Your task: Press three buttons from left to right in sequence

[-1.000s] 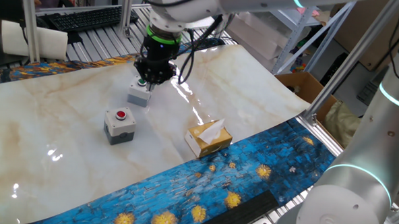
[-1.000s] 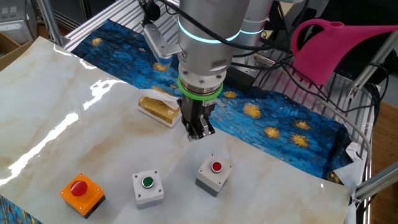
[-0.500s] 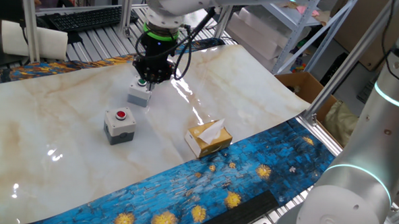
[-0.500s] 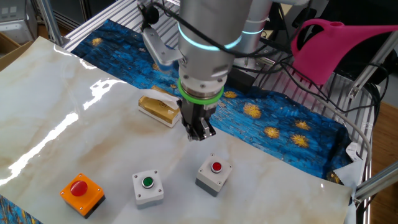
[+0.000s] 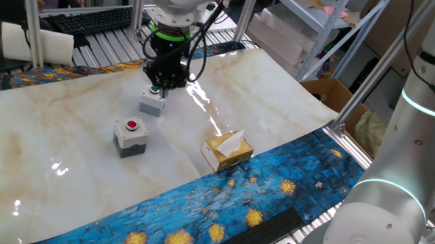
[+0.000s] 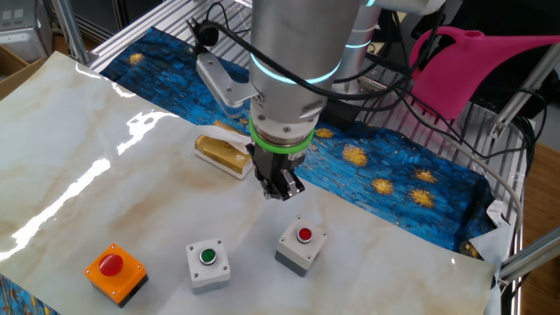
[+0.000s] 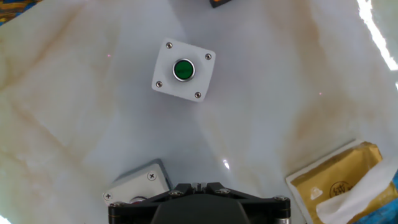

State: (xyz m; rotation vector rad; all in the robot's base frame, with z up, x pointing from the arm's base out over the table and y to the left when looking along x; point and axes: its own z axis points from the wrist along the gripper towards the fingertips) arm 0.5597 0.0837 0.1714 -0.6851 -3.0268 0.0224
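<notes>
3 buttons on the marble tabletop (image 6: 105,166) in a row — orange box (image 6: 115,271), green-button box (image 6: 208,262), red-button box (image 6: 301,246). Gripper (image 6: 282,187) hangs in the air above and between the green and red ones, touching nothing. Finger gap — none, fingers shut. Tissue box (image 6: 224,154) sits behind.

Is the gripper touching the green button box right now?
Apart. The other fixed view shows the gripper hanging above bare tabletop, well clear of the green button box; the hand view shows that box ahead, with marble between.
</notes>
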